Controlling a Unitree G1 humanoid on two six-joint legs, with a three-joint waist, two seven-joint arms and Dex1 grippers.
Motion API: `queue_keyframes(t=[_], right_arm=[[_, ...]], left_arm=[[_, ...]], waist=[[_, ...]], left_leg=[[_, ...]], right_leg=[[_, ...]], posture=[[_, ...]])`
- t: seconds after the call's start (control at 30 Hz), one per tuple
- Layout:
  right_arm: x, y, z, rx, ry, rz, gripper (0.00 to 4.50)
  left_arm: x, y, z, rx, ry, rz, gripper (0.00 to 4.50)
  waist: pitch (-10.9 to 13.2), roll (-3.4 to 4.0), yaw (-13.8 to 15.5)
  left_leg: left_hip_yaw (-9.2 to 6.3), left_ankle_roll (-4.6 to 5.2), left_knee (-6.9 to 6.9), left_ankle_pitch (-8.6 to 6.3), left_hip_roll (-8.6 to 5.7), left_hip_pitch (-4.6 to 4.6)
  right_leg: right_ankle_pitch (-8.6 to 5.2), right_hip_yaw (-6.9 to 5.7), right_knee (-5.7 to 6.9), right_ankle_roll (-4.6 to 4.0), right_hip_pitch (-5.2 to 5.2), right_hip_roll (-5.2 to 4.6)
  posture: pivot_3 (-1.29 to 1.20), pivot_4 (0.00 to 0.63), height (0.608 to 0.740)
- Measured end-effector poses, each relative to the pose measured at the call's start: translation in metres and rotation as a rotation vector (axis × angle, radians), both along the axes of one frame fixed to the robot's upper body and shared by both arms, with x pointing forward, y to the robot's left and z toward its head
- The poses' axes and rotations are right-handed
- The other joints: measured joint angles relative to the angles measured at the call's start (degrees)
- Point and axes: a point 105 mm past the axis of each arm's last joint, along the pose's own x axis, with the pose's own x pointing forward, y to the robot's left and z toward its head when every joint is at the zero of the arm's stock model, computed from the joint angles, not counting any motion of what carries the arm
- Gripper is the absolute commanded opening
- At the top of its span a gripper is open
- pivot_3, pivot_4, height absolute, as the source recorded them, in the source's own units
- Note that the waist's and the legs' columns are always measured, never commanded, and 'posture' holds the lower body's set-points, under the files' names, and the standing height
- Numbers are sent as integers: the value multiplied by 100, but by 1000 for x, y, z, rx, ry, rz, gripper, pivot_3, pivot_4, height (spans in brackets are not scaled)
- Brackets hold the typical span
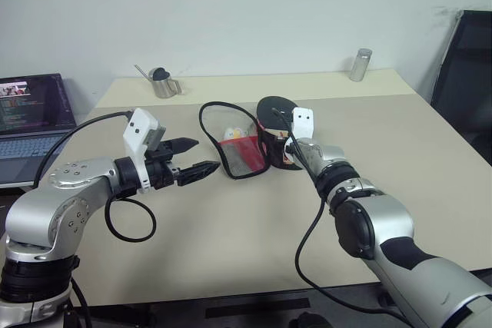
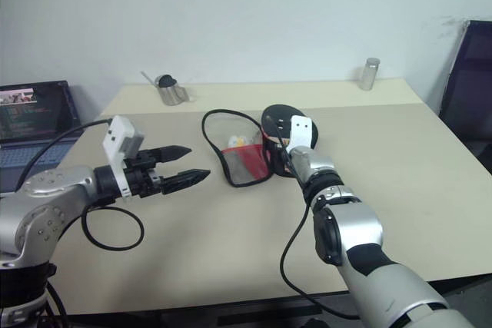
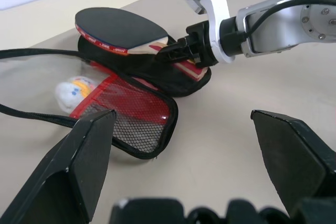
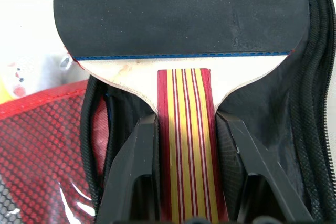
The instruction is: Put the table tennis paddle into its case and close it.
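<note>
The case (image 1: pixel 244 157) lies unzipped mid-table, its red mesh flap (image 3: pixel 142 116) folded out to the left. Printed table tennis balls rest inside the flap. The table tennis paddle (image 4: pixel 178 9) hovers over the case's black half, black rubber face up. My right gripper (image 4: pixel 186 121) is shut on its striped wooden handle (image 4: pixel 186 182), and the paddle's head (image 1: pixel 275 105) points away from me. Left of the case and above the table, my left gripper (image 1: pixel 206 154) hangs open with nothing between its fingers, pointing toward the flap.
A laptop (image 1: pixel 31 113) sits off the table's left side. At the far edge stand a metal pitcher (image 1: pixel 163 84) and a metal can (image 1: pixel 360 64). A black panel (image 1: pixel 465 74) is at the right. The beige table (image 1: pixel 231 243) stretches toward me.
</note>
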Motion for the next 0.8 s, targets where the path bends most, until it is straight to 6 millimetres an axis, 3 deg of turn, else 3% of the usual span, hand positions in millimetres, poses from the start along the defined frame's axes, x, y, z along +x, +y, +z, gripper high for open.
queue_keyframes(t=[0.4, 0.73, 0.8], right_arm=[[-3, -2, -12, -25, 31, -1, 1085], [0, -10, -9, -28, 2, -40, 4362], [0, -10, -9, -28, 1, -41, 4451]], left_arm=[[-2, 1, 6, 3, -17, 8, 4500], [-2, 2, 7, 4, -21, 17, 4500], [-1, 2, 7, 4, -23, 18, 4500]], waist=[[0, 0, -1], [0, 0, -2], [0, 0, -2]], left_leg=[[0, 0, 0, 0, 0, 0], [1, 0, 1, 0, 0, 2], [1, 0, 1, 0, 0, 2]], right_leg=[[0, 0, 0, 0, 0, 0], [0, 0, 2, 0, 2, 0], [0, 0, 2, 0, 2, 0]], posture=[[0, 150, 740], [0, 150, 740], [0, 150, 740]])
